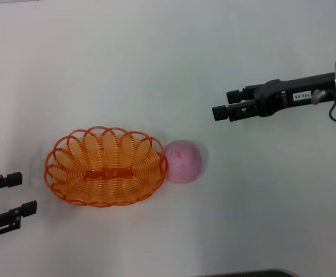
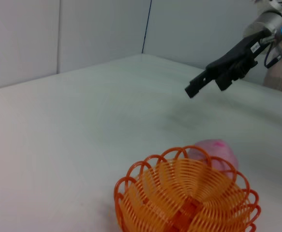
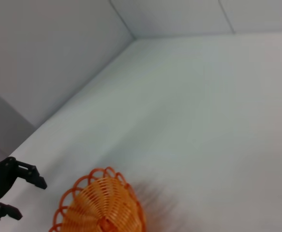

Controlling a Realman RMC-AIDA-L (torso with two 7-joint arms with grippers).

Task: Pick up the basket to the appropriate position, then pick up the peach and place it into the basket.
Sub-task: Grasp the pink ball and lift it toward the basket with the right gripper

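The orange openwork basket (image 1: 106,166) stands on the white table, left of centre. The pale pink peach (image 1: 183,161) rests on the table against the basket's right rim. My left gripper (image 1: 19,194) is open and empty, just left of the basket and apart from it. My right gripper (image 1: 221,104) hangs open and empty above the table, up and to the right of the peach. The left wrist view shows the basket (image 2: 184,198), the peach (image 2: 218,152) behind it and the right gripper (image 2: 191,90). The right wrist view shows the basket (image 3: 102,203) and the left gripper (image 3: 29,199); the peach does not show there.
The white table (image 1: 156,52) stretches bare around the basket and peach. Grey walls (image 2: 82,29) close it in at the back. A dark edge (image 1: 248,273) shows at the table's front.
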